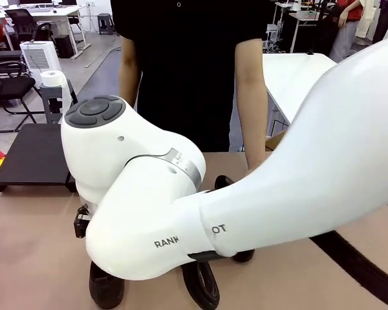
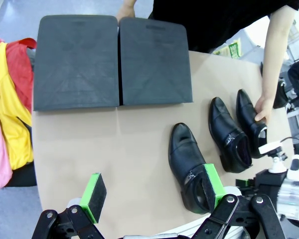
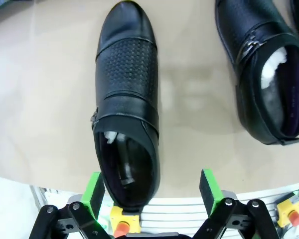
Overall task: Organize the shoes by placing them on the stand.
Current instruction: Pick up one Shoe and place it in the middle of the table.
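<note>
Here, glossy perforated shoe [image 3: 127, 99], matte black stand [image 2: 77, 62]; left tool [image 2: 153, 175], right tool [image 3: 150, 175] both wide.

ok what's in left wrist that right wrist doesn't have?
Left wrist: the matte black sloped stand, no shoes on it, and a person's hand on the end glossy black leather shoe. Right wrist: perforated vamp on the near black shoe, white paper stuffing in its neighbour. Both: shoes lying on the tan tabletop, plus an open green-padded pincer, left pincer and right pincer respectively.
</note>
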